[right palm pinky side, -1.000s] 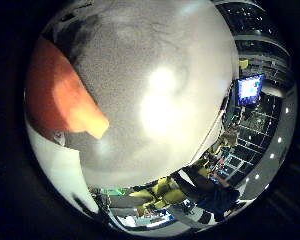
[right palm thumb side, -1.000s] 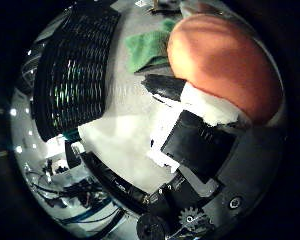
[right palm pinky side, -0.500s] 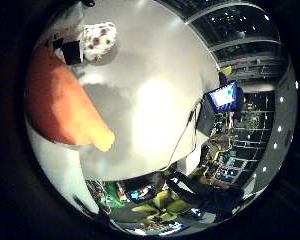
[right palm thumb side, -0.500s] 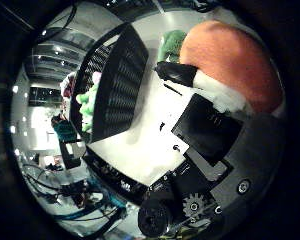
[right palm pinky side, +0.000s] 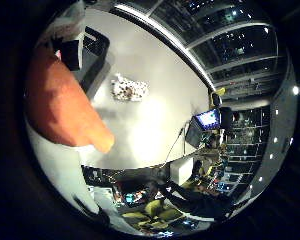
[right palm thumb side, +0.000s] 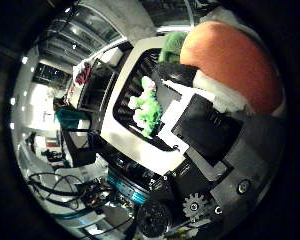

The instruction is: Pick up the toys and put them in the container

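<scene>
I am carrying a soft orange plush toy with a green top, shaped like a carrot (right palm thumb side: 233,64), and my read is that the transport step is in hand. The white and black robot hand (right palm thumb side: 210,135) is curling its fingers (right palm thumb side: 177,73) round the toy and pressing it against the palm, so the toy is filling one side of both palm views. It is hanging above the white table (right palm pinky side: 155,90), clear of the surface.

In the thumb side view I am looking down at a black wire-mesh container (right palm thumb side: 140,100) that is sitting on the table, with a fluffy pale green and white stuffed toy (right palm thumb side: 145,105) already lying inside it. The container appears to lie to the thumb side of the palm, not squarely under the carrot toy yet, though the wide view makes that hard to judge.

In the little finger side view a small white and dark spotted plush toy (right palm pinky side: 130,88) is lying on the bare table, well apart from the hand, so I am counting it as not yet collected.

The next move calls for bringing the palm over the container's opening, then loosening the fingers so the carrot toy drops beside the green one, and after that going for the spotted toy.
</scene>
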